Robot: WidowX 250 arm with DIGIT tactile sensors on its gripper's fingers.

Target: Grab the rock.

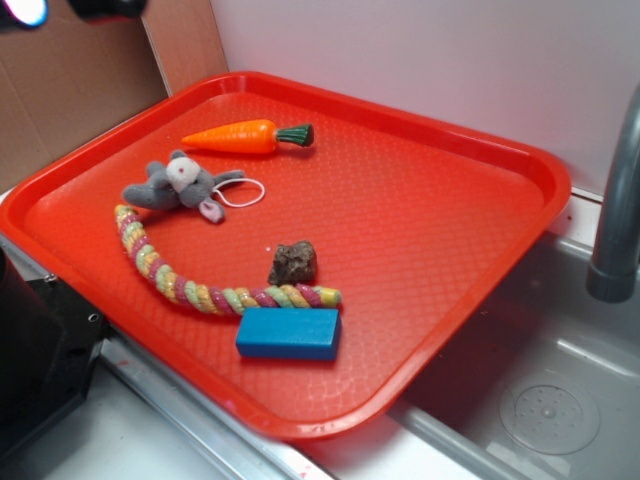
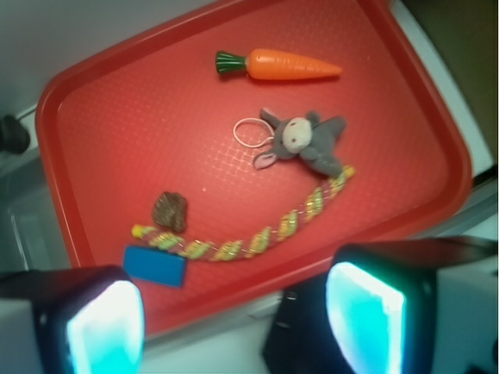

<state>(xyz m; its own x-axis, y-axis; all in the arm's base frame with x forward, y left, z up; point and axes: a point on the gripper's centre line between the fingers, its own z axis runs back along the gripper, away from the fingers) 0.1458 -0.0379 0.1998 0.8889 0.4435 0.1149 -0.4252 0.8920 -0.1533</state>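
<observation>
My gripper (image 2: 234, 319) hangs high above the near edge of the red tray (image 1: 480, 150), its fingers (image 2: 105, 327) spread wide with nothing between them. To take the rock (image 1: 293, 263) cleanly I judge I should travel out over the tray, centre over the stone, then drop straight down with the fingers straddling its lumpy sides, keeping clear of the braided rope toy (image 1: 190, 285) that curls just beside it. The rock lies touching or nearly touching the rope, on the rope's inner side, with the blue block (image 1: 289, 333) on the rope's other side. In the wrist view the rock (image 2: 170, 211) sits ahead of my left finger, well apart from it, so the approach is under way but not yet finished
</observation>
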